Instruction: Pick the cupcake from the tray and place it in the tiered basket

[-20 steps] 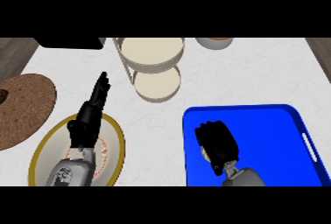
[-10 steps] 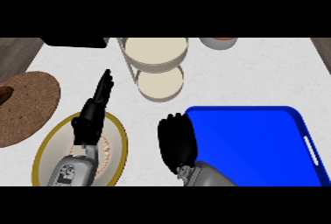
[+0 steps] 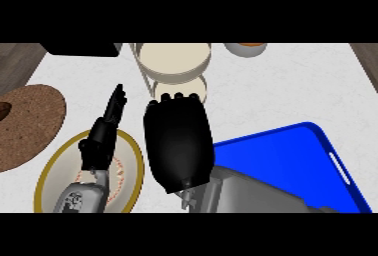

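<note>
The right hand (image 3: 177, 145) fills the frame's centre, back upward, fingers curled at their tips; whether they hold the cupcake cannot be told, since no cupcake shows anywhere. Its fingertips reach the lower tier of the tiered basket (image 3: 174, 61) at upper centre. The blue tray (image 3: 347, 170) lies lower right. The left hand (image 3: 103, 135), fingers straight, rests over a gold-rimmed plate (image 3: 49, 172). Best to centre above a tier before letting go
</note>
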Robot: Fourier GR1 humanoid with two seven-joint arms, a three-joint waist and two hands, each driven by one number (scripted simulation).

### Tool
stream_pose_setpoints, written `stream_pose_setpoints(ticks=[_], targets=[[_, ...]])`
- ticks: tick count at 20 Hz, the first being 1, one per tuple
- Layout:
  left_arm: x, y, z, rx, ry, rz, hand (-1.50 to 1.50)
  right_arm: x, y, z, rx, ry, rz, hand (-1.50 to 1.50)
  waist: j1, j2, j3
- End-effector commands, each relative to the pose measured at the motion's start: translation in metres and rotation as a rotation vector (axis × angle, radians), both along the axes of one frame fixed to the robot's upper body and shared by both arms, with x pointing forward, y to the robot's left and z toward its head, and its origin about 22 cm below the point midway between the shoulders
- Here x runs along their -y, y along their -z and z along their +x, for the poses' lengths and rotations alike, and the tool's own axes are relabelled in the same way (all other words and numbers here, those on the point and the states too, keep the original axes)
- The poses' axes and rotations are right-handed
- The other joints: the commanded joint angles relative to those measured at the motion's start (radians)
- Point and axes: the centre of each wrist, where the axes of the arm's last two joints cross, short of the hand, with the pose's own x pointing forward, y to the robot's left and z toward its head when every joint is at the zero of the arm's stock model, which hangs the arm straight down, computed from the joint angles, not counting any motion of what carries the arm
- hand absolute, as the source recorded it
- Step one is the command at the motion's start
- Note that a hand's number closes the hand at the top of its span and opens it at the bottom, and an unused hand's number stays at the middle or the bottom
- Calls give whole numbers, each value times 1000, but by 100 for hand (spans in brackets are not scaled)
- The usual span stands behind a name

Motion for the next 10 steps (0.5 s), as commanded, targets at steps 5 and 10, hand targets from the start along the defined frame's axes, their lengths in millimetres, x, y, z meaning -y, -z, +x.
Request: stream_pose_setpoints(ticks=[5,10], targets=[[4,-5,-2,-7,-3,9,0,-19,-81,3,0,129,81,150,-10,-3,0],[4,-12,6,1,1,-10,0,-26,-95,33,-81,126,312,150,6,6,0]])
